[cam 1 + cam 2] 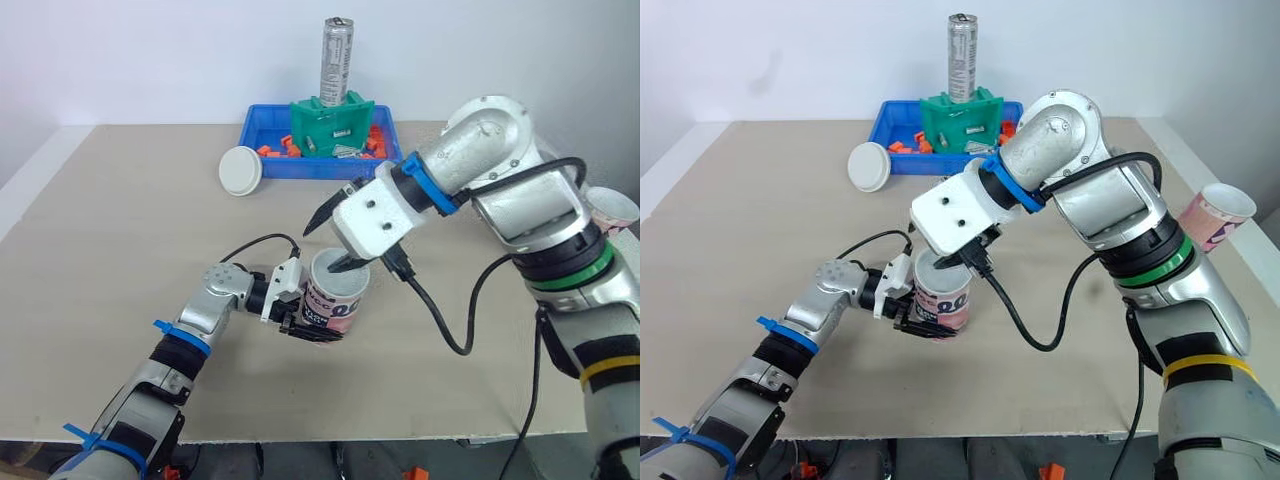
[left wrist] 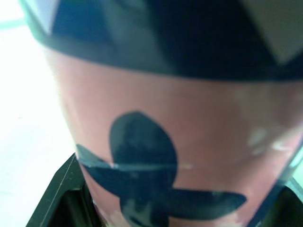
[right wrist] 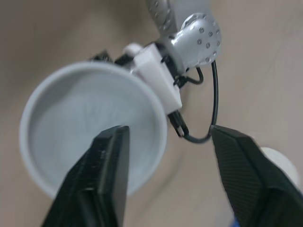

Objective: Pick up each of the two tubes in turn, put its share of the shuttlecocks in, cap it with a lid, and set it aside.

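Note:
A pink tube (image 1: 335, 298) with a dark flower print stands upright at the middle of the table, and my left gripper (image 1: 305, 318) is shut on its lower side. In the left wrist view the tube's wall (image 2: 189, 123) sits close between the fingers (image 2: 54, 201). My right gripper (image 1: 336, 240) hangs open just above the tube's pale grey top (image 3: 90, 132), one finger (image 3: 106, 175) over the rim and the other outside it. A second pink tube (image 1: 1215, 215) stands upright at the table's right edge. A round white lid (image 1: 241, 170) rests near the blue bin.
A blue bin (image 1: 262, 128) at the back holds orange pieces and a green stand (image 1: 332, 125) with a tall silver can (image 1: 336, 55). Black cables loop from both wrists over the table. Bare tabletop (image 1: 120, 230) stretches to the left.

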